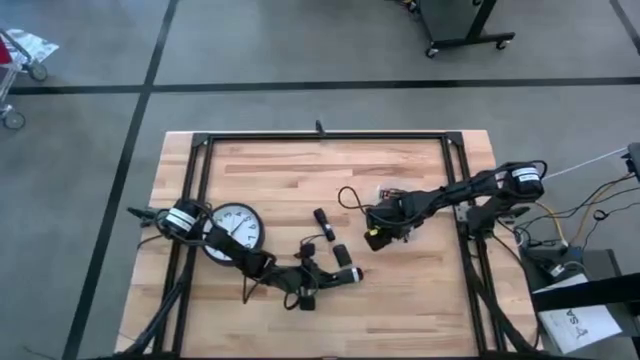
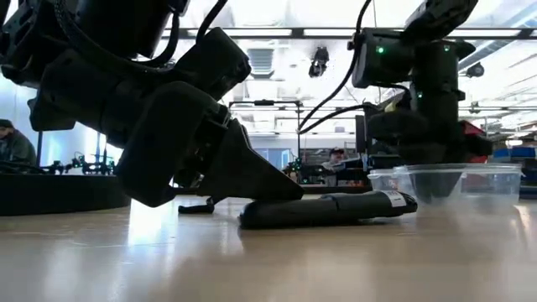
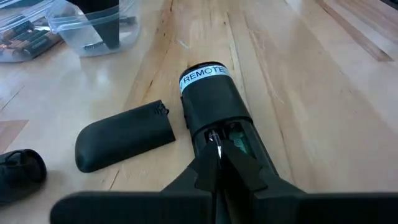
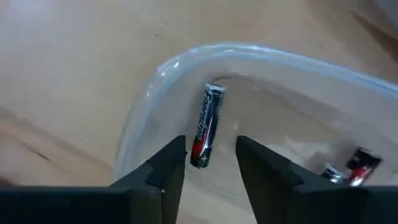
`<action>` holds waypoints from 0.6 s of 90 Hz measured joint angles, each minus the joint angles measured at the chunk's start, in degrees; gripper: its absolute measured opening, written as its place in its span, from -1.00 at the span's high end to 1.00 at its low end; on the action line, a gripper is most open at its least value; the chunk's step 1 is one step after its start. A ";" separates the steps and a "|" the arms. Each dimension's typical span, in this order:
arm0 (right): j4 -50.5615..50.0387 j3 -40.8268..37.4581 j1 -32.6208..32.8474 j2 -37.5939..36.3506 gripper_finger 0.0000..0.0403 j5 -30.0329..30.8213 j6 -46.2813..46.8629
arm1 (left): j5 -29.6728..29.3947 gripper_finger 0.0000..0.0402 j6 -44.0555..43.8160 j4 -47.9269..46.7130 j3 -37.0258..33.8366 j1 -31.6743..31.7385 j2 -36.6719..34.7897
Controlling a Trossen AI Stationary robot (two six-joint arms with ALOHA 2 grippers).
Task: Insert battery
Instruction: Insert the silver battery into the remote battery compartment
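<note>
A clock (image 1: pixel 237 230) lay face up at the table's (image 1: pixel 420 300) left side, partly under the left arm. The left gripper (image 3: pixel 216 163) was down at the remote (image 3: pixel 214 102), its fingers closed together with the tips at the open battery bay; whether they pinched anything could not be determined. The remote lay flat on the table, label end pointing away from the gripper. Its cover (image 3: pixel 124 135) lay detached just beside it.

Right of centre, the right gripper (image 4: pixel 211 155) was lowered into a clear tub (image 4: pixel 155 87). Its fingers stood apart, straddling the lower end of a battery (image 4: pixel 206 124) lying on the tub floor near the wall, not gripping it. A second battery (image 4: pixel 357 167) lay further along the tub floor.
</note>
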 joint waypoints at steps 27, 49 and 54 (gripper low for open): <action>0.11 -0.15 0.07 -0.31 0.87 1.13 -5.38 | 0.00 1.00 0.00 0.01 0.00 0.00 0.00; -10.16 4.46 1.11 -0.81 0.97 6.66 -8.39 | 0.24 1.00 1.94 -0.55 -0.22 0.02 -1.99; -14.33 7.30 1.95 -0.84 0.98 9.05 -9.21 | 0.49 1.00 2.32 -1.09 -0.28 0.02 -3.02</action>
